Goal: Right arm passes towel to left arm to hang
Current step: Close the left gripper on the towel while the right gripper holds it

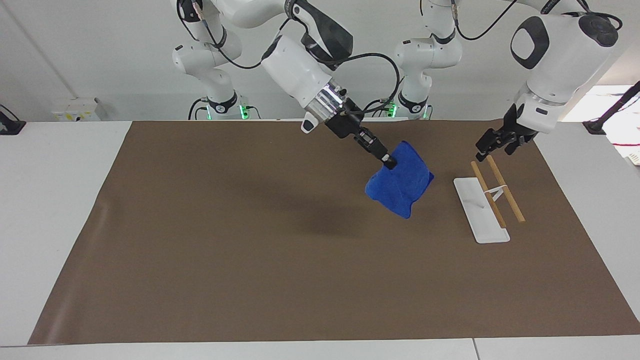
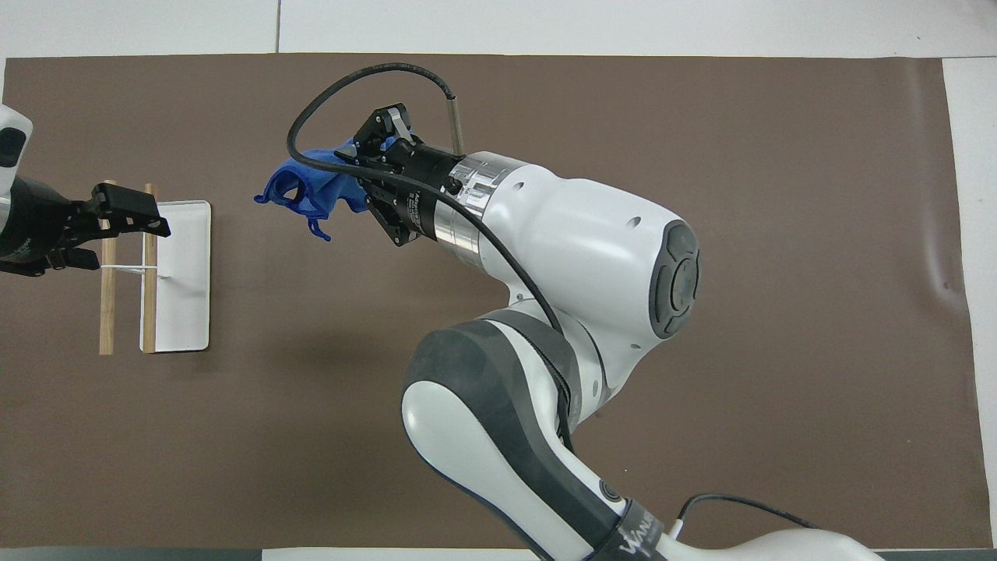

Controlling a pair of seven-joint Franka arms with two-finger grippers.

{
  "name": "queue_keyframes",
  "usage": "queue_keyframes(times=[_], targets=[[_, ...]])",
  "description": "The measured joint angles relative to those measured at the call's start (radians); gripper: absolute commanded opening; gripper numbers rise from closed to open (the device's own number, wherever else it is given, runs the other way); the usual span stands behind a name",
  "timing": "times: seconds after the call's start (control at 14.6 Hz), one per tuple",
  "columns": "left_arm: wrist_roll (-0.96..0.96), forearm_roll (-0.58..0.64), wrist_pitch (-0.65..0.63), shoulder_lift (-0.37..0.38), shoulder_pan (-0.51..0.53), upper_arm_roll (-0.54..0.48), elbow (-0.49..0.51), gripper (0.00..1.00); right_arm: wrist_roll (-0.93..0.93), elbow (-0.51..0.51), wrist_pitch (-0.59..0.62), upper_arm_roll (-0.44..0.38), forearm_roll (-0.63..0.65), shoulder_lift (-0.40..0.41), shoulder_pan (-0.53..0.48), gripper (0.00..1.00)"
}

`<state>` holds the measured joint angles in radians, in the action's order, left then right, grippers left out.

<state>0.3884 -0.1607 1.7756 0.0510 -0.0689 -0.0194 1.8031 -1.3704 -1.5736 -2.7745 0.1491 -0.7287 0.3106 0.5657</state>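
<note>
Right gripper [image 1: 387, 161] is clenched on the towel [image 1: 400, 186] by its top edge (so the cloth dangles free for handover) above the bench [image 1: 200, 225]. Left gripper [image 1: 492, 145] moves released over the wooden rack [image 1: 497, 192].

Bright even overhead light, soft shadows, sharp focus

No legible text, label or number except on the robot arms.
</note>
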Motion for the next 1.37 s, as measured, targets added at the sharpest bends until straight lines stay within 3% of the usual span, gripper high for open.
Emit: queue_keyframes(times=[0.41, 0.82, 0.96, 1.03, 1.37], targets=[[0.523, -0.275, 0.137, -0.019, -0.015, 0.0, 0.023, 1.0, -0.002, 0.001, -0.023, -0.002, -0.008, 0.0, 0.005, 0.0], [0.883, -0.316, 0.276, -0.051, -0.166, 0.005, 0.024, 1.0, -0.002, 0.002, -0.023, -0.002, -0.008, 0.0, 0.01, 0.0], [0.911, -0.316, 0.298, -0.063, -0.193, 0.005, 0.024, 0.08, -0.002, 0.002, -0.023, -0.002, -0.008, 0.0, 0.01, 0.0], [0.912, -0.316, 0.305, -0.068, -0.194, 0.004, 0.024, 0.0, -0.002, 0.002, -0.023, -0.002, -0.008, 0.0, 0.01, 0.0], [0.909, -0.316, 0.319, -0.069, -0.184, -0.009, 0.024, 0.0, -0.002, 0.002, -0.023, -0.002, -0.008, 0.0, 0.01, 0.0]])
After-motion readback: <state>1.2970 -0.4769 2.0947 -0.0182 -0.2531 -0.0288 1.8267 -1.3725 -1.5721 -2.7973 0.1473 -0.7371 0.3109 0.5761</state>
